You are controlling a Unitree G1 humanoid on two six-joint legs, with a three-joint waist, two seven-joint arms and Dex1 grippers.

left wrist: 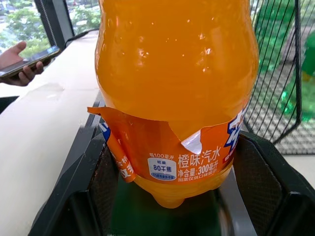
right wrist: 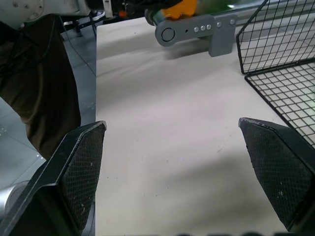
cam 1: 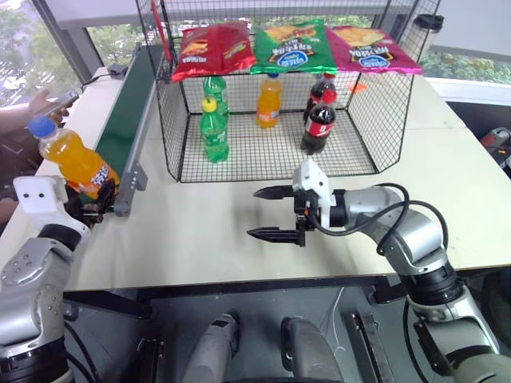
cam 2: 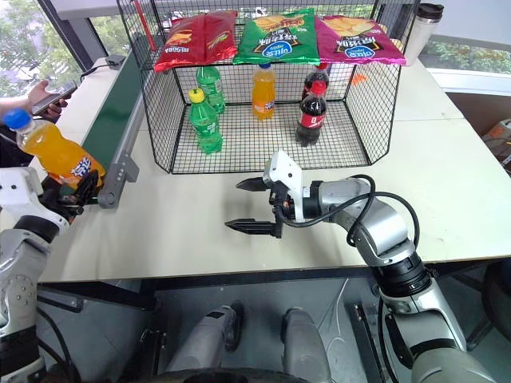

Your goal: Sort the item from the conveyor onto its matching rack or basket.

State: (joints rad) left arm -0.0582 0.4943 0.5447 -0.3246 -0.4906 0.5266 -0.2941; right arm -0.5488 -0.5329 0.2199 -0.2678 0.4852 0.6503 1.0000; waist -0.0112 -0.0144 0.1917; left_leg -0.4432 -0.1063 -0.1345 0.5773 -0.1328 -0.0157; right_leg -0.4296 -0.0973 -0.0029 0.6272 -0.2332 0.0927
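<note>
The item, an orange soda bottle with a blue cap, tilts to the left over the near end of the conveyor. My left gripper is shut on its lower part, a pad on each side of the orange label. The black wire basket stands on the table to the right of the belt. My right gripper hangs open over the table in front of the basket, pointing left, with nothing between its fingers.
Inside the basket stand two green bottles, an orange bottle and two cola bottles. Three chip bags lie on its top shelf. A person's hand with a phone is at the far left.
</note>
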